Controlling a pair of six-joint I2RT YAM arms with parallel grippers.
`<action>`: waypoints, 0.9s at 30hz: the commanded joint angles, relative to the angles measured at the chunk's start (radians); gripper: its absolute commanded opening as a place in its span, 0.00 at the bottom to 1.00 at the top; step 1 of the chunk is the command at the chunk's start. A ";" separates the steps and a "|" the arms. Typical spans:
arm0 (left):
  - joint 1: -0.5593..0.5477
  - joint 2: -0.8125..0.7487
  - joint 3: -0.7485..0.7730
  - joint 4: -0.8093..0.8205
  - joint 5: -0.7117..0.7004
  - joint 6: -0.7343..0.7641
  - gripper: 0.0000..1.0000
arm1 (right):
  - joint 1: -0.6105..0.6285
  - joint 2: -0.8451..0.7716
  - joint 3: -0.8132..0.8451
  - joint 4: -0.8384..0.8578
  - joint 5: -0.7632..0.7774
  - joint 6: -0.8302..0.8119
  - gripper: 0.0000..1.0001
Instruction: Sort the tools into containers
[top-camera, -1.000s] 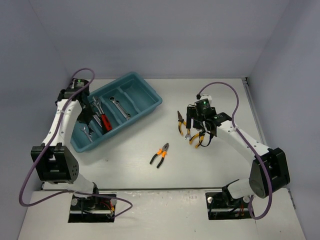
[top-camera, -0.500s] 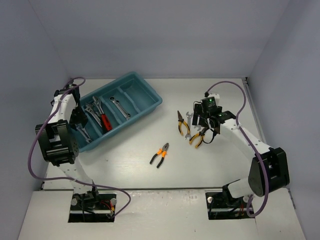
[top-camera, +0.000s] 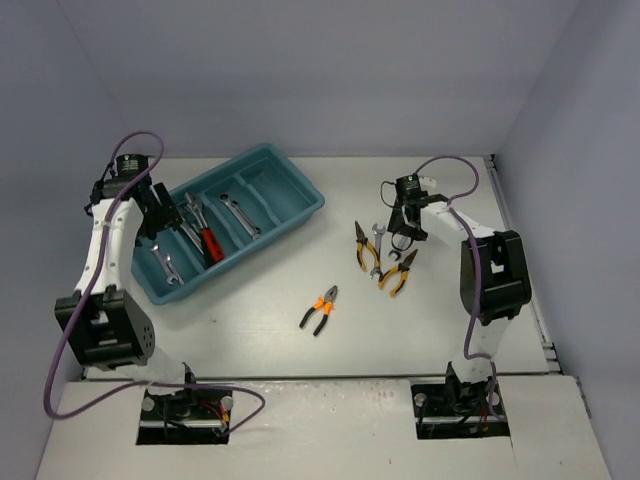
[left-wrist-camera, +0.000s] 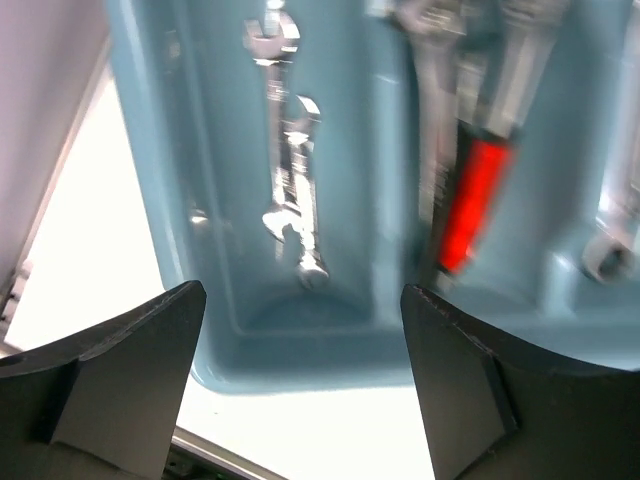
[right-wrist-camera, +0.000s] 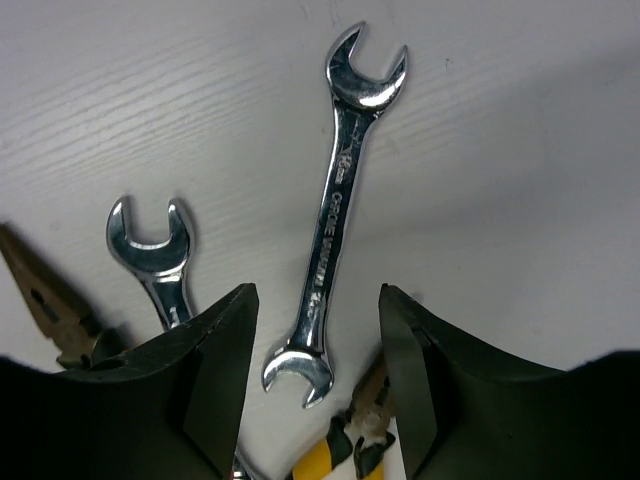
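Note:
The teal tray (top-camera: 296, 186) lies at the back left with its containers side by side. My left gripper (top-camera: 153, 207) hangs open and empty over its left end (left-wrist-camera: 300, 340). Below it, silver wrenches (left-wrist-camera: 286, 190) lie in the end compartment, and a red-handled wrench (left-wrist-camera: 470, 200) lies in the one beside it. My right gripper (top-camera: 404, 232) is low over the table, open, its fingers (right-wrist-camera: 215, 350) on either side of the lower end of a silver wrench (right-wrist-camera: 336, 215). A second silver wrench (right-wrist-camera: 152, 248) and yellow-handled pliers (right-wrist-camera: 345, 450) lie close by.
On the table lie two pliers (top-camera: 362, 248) (top-camera: 396, 273) beside the right gripper and orange-handled pliers (top-camera: 320, 310) in the middle. Another silver wrench (top-camera: 240, 215) rests in the tray's third compartment. Grey walls close in the left, back and right.
My left gripper has opened and drawn back toward the tray's left end. My right gripper has moved toward the back over the silver wrench, and its jaws have narrowed.

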 joint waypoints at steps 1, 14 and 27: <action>-0.102 -0.141 -0.014 0.001 0.038 0.016 0.76 | -0.022 0.074 0.097 0.005 0.042 0.046 0.48; -0.172 -0.291 -0.132 -0.004 0.111 0.016 0.76 | -0.032 0.232 0.203 -0.039 0.032 0.066 0.42; -0.172 -0.318 -0.135 0.001 0.179 0.018 0.76 | -0.018 0.171 0.022 -0.134 -0.077 0.029 0.07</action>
